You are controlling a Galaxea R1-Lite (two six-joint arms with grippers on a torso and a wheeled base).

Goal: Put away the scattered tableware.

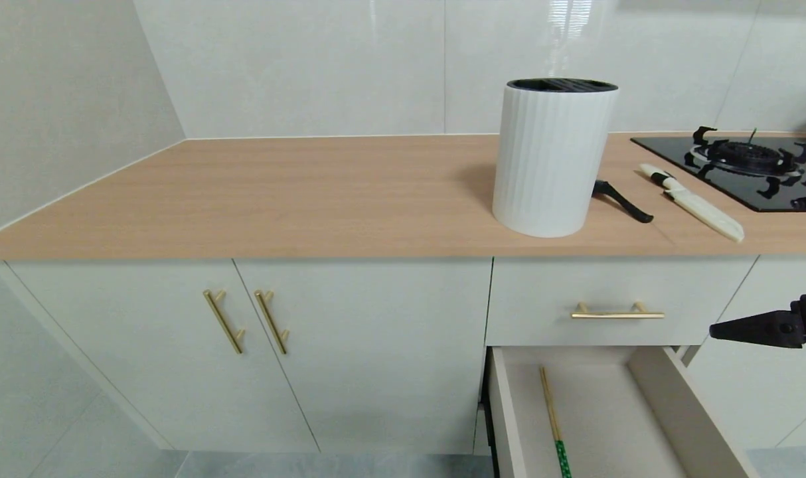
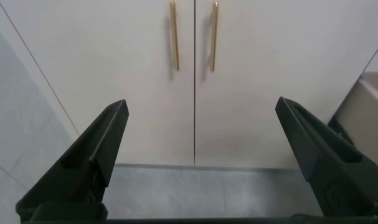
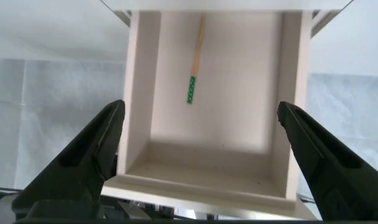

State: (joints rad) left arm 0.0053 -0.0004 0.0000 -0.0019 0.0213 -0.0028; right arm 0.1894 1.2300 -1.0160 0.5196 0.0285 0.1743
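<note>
A white ribbed utensil holder (image 1: 550,159) with a black slotted top stands on the wooden counter (image 1: 277,192). Behind it lies a black-handled utensil (image 1: 623,202). To the right of that, a white knife (image 1: 694,202) lies beside the hob. A pair of wooden chopsticks (image 1: 550,415) (image 3: 195,59) with green patterned ends lies in the open lower drawer (image 1: 506,411) (image 3: 139,93). My right gripper (image 1: 716,330) (image 3: 200,109) hangs open above the drawer, holding nothing. My left gripper (image 2: 200,102) is open and empty, facing the cabinet doors low near the floor.
A black gas hob (image 1: 748,166) sits at the counter's right end. Two cabinet doors (image 1: 257,358) (image 2: 195,74) with gold handles are shut. A shut upper drawer (image 1: 615,302) sits above the open one. Tiled walls close the back and left.
</note>
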